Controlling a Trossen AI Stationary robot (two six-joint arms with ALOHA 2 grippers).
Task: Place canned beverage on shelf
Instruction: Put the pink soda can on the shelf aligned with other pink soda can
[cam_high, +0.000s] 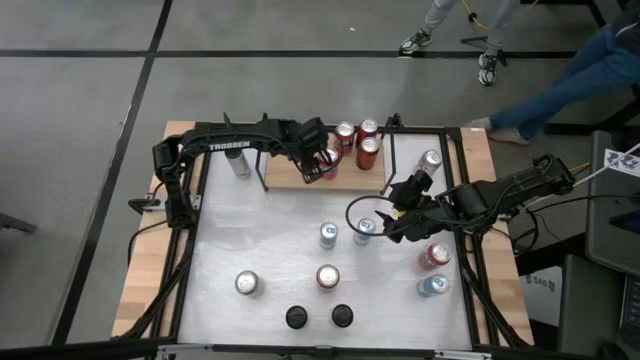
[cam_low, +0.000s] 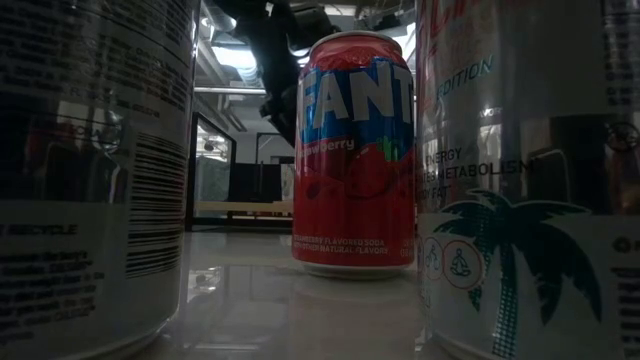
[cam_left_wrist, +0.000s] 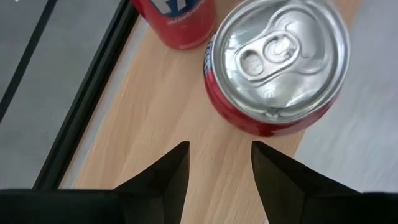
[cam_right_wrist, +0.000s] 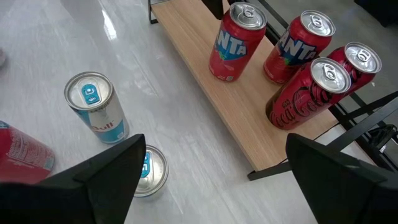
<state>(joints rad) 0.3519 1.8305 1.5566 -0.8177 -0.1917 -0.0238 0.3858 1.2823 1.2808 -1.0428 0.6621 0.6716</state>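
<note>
On the left of the overhead view, the left arm reaches across the upper part of the white bench (cam_high: 280, 240) to the shelf (cam_high: 285, 172) — a light-wood board at upper centre. Its pincer (cam_high: 322, 165) hangs over the board beside a red can (cam_left_wrist: 277, 68); in the wrist view the two dark fingers (cam_left_wrist: 168, 174) stand apart with bare wood between them, holding nothing, and the can stands upright just past the tips, touching neither. Further right on the shelf stand three more red cans (cam_high: 357, 140), close together.

Right of centre, the right arm comes in from the frame's right edge. Its pincer (cam_high: 378, 226) is spread wide and empty above a small blue-and-silver can (cam_high: 364, 231) on the bench, with another like it (cam_high: 328, 235) just to the left.

Loose cans dot the lower half of the bench — silver (cam_high: 247, 284), red (cam_high: 327, 277), and two black ones (cam_high: 318, 317) near the bottom edge.
</note>
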